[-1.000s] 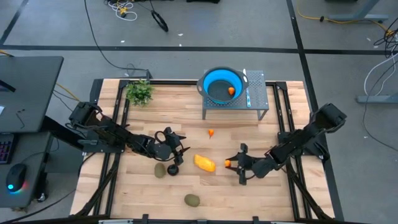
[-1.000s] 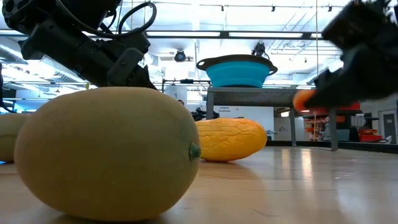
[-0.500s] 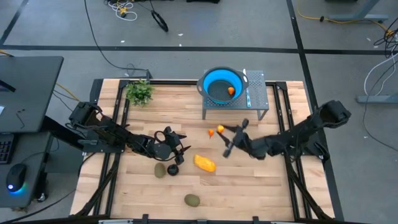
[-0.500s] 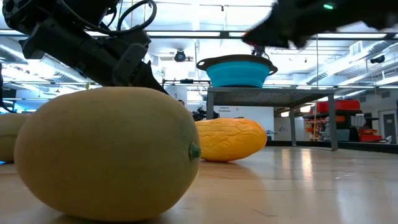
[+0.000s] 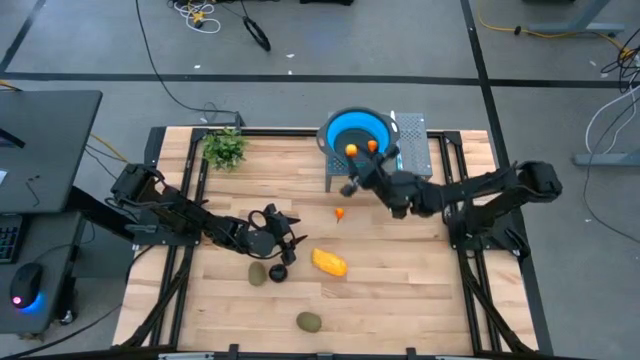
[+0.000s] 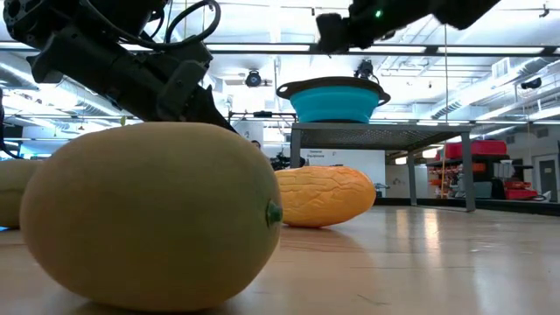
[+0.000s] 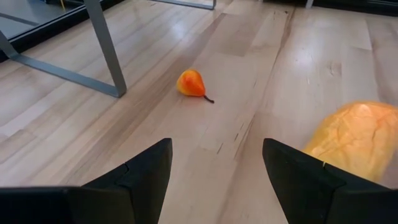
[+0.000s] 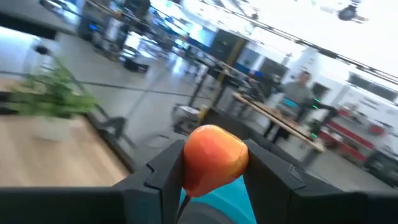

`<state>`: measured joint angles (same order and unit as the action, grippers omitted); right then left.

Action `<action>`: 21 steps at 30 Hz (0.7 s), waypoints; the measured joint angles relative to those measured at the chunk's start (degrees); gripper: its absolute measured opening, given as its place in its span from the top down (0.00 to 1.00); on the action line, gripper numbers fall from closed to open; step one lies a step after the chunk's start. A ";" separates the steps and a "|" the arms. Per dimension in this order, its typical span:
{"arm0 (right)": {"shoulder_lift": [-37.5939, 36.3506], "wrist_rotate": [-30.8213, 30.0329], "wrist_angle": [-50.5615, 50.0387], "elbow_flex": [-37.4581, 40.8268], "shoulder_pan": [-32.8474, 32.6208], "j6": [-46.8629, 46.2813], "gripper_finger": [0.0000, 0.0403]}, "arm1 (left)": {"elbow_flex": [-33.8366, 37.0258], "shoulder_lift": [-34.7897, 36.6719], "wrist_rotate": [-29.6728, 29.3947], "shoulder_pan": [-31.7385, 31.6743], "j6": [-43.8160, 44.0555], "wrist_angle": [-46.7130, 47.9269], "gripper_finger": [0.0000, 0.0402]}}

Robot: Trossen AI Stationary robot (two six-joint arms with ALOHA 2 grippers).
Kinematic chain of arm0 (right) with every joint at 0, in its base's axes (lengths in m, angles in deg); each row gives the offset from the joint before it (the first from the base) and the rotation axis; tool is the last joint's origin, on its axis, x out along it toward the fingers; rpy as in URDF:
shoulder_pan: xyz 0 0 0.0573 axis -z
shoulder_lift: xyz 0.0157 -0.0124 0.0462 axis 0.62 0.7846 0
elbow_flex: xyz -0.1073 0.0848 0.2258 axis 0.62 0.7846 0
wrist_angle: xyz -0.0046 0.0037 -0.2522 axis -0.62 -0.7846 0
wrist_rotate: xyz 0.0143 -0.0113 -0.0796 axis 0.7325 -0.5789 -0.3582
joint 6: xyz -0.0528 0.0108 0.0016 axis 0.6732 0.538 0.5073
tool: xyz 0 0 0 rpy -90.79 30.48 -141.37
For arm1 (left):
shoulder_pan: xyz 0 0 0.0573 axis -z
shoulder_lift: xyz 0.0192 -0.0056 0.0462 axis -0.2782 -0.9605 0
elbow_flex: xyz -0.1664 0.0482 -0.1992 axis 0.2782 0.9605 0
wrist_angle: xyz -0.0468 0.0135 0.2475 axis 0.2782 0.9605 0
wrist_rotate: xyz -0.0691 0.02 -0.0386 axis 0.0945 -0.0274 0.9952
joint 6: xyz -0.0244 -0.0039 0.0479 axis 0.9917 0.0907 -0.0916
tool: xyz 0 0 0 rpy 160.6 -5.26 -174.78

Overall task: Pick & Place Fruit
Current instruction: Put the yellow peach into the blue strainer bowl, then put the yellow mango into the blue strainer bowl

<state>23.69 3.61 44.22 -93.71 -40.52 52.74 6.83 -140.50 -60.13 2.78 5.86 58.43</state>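
Over the front rim of the blue collapsible bowl (image 5: 358, 137), which stands on a grey perforated metal stand (image 5: 414, 150) at the far side of the wooden table (image 5: 400, 300), the right gripper (image 5: 349, 163) is seen clenched on a small orange-red toy fruit (image 8: 213, 157). The step in hand is judged to be the drop into the bowl. It is done well if the fruit is carried fully past the rim to the bowl's middle, lowered close to the floor, and only then let go, so that it does not bounce out or knock the stand.

Nearest the low camera an olive-green oval fruit (image 6: 153, 214) is shown, smooth and matt, with a small dark stem end. Behind it lies the elongated yellow-orange fruit (image 5: 329, 262), ridged along its length. The left gripper (image 5: 283, 240) is held low beside a second olive-green oval (image 5: 258, 272) and a blackish round fruit (image 5: 278, 272), its fingers (image 7: 140, 171) spread and empty. Farther off a tiny pear-shaped orange fruit (image 7: 191, 83) rests on the wood before the stand. One more orange piece (image 5: 372, 146) already lies in the bowl. A leafy sprig (image 5: 224, 148) stands at the far left corner.
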 joint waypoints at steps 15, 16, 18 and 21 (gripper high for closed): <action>0.00 1.07 -6.29 -0.02 4.49 -1.52 0.49 | 0.00 0.00 0.72 0.02 0.07 0.57 0.36; 0.00 0.84 -6.40 -0.01 4.49 -1.66 0.48 | 0.00 0.00 0.74 0.01 0.08 0.57 0.36; 0.00 -0.92 -5.96 -0.02 4.39 -1.98 0.47 | 0.00 0.00 0.73 0.02 0.11 0.57 0.36; 0.00 -3.83 -3.37 -0.01 3.00 -1.45 0.47 | 0.00 0.00 0.74 0.02 0.04 0.59 0.36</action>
<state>23.69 -0.22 40.85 -93.72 -37.52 51.28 6.83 -140.50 -59.39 2.81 5.90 59.02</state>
